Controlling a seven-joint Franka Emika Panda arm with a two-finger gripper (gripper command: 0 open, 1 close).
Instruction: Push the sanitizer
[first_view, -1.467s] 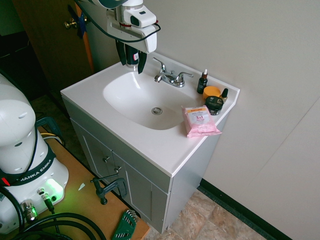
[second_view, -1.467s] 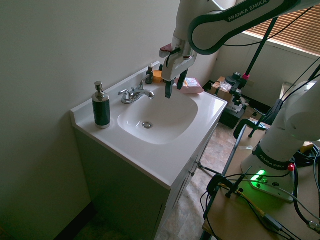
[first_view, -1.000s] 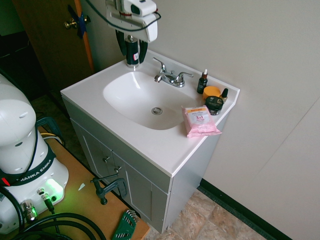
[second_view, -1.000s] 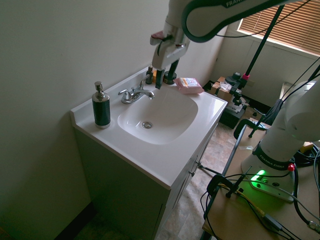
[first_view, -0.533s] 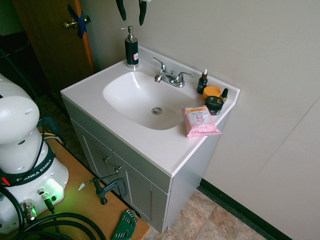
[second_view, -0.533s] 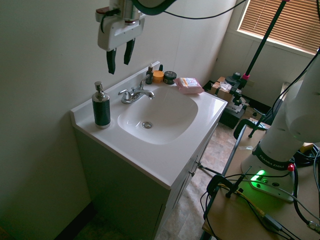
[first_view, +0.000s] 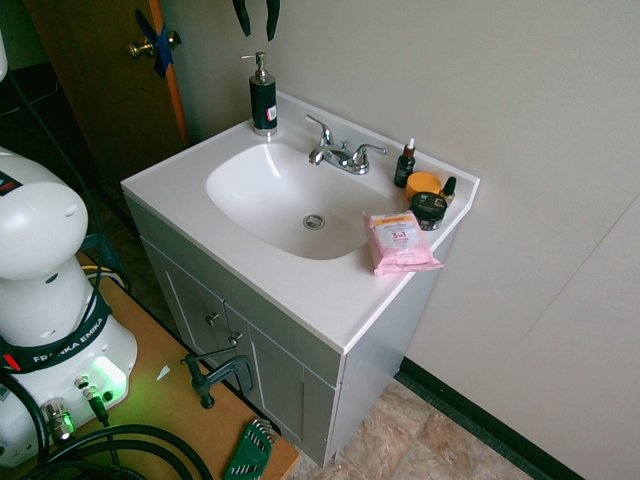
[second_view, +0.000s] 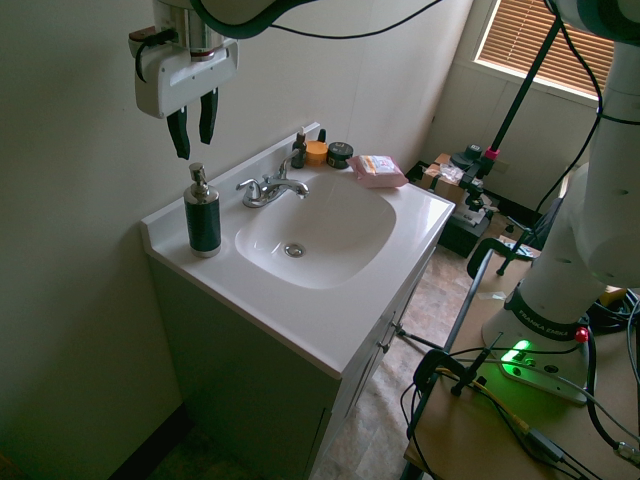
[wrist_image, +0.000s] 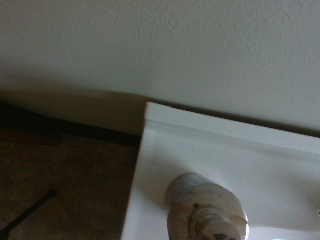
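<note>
The sanitizer (first_view: 263, 100) is a tall dark pump bottle with a silver head and a small white-and-red label. It stands upright on the back corner of the white sink top (first_view: 180, 185), near the wall (second_view: 202, 220). My gripper (second_view: 194, 147) hangs in the air just above the pump head without touching it. Its dark fingers (second_view: 181, 135) point down with a narrow gap between them and nothing held. In the first exterior view only the fingertips of the gripper (first_view: 256, 22) show at the top edge. The wrist view looks straight down on the silver pump head (wrist_image: 206, 215).
A chrome faucet (first_view: 340, 155) stands behind the basin (first_view: 270, 190). At the far corner sit a small dropper bottle (first_view: 405, 165), an orange jar (first_view: 424, 184), a black jar (first_view: 428, 208) and a pink wipes pack (first_view: 400, 242). The wall runs close behind the sanitizer.
The gripper has risen from in front of the sanitizer and moved along the wall to stand above its pump. Its fingers have drawn closer together. The sanitizer has not moved.
</note>
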